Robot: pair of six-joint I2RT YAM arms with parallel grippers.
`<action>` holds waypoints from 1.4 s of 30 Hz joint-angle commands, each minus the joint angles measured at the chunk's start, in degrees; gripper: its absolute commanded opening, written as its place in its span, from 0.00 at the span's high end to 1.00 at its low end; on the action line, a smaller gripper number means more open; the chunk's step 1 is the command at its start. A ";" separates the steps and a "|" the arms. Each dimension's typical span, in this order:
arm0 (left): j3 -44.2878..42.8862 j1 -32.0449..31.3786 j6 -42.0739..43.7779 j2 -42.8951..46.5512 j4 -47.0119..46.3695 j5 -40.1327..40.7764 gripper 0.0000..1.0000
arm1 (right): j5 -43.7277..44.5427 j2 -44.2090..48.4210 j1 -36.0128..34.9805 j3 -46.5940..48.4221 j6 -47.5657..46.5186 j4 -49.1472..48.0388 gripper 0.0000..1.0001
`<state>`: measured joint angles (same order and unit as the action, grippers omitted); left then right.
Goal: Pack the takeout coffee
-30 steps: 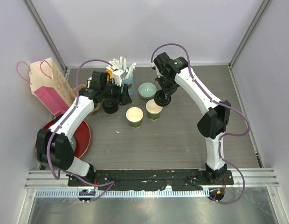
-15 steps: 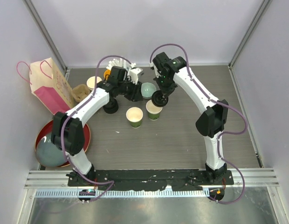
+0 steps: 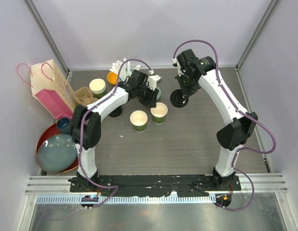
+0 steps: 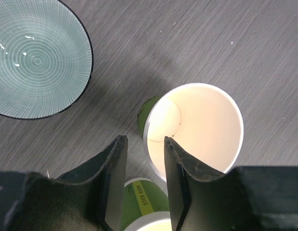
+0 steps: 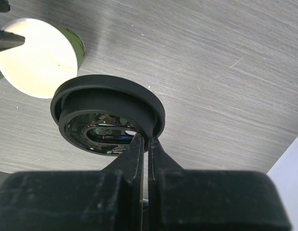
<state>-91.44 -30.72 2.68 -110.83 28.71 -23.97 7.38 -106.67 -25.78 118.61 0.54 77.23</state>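
Two dark-green paper cups stand open in mid-table, one on the left point(image 3: 139, 120) and one on the right point(image 3: 159, 113). My left gripper point(image 3: 153, 100) is open just above the right cup point(image 4: 194, 130), its jaws either side of the near rim, one finger point(image 4: 180, 178) over the cream inside. The other cup point(image 4: 144, 202) shows below the jaws. My right gripper point(image 3: 181, 95) is shut on the rim of a black lid point(image 3: 178, 99), held in the air right of the cups point(image 5: 108, 110). A second black lid point(image 3: 115, 112) lies partly under my left arm.
The pale green bowl point(image 4: 38, 57) sits just behind the cups. Along the back left stand the straw cup point(image 3: 121, 67), an orange cup point(image 3: 112, 77), stacked cups point(image 3: 97, 87), a cardboard carrier point(image 3: 84, 95) and a pink bag point(image 3: 50, 89). A red tray point(image 3: 84, 156) holds a blue-teal plate point(image 3: 56, 153).
My left arm has swung right, from the lid at the left to over the right cup. My right arm has carried its lid right, away from above that cup.
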 commanded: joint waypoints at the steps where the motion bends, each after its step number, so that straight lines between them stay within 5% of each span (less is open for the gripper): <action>1: -2.61 -1.27 2.24 -1.41 2.40 1.82 0.61 | 0.44 3.49 0.20 -1.71 -1.23 2.49 0.99; 16: 1.26 -7.24 4.44 1.40 5.22 -4.33 0.68 | -0.52 7.18 0.12 -8.12 -2.03 1.25 0.99; 25: -1.20 -7.25 3.21 6.40 6.18 -4.42 0.44 | -1.84 8.24 0.12 -10.85 -2.03 0.81 0.99; 42: 6.88 -0.04 4.97 18.63 5.04 -3.90 0.44 | -6.67 -4.85 -6.99 -2.77 -0.71 4.42 0.99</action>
<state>-86.96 -30.57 6.52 -94.26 35.46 -27.44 2.13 -109.36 -30.79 111.87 -0.14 77.56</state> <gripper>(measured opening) 0.567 0.052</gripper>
